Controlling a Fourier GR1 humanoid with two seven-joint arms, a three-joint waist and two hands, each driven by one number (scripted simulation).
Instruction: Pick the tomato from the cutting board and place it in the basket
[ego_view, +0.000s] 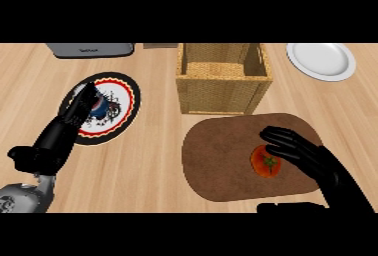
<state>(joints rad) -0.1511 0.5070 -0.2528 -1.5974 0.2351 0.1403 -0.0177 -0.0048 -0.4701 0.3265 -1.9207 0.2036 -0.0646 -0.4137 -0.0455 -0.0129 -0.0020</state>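
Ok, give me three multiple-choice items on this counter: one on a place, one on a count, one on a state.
1. Where does the round red tomato lie?
A. in the woven wicker basket
B. on the brown rounded cutting board
C. on the plain white plate

2. How many plates show?
A. one
B. two
C. three

3. How is the right hand?
A. open beside the tomato
B. lifting the tomato
C. inside the basket

Answers: 1 B, the tomato sits on the board. 2 B, the white plate and the red-rimmed patterned plate. 3 A, its fingers are straight, the tomato unlifted.
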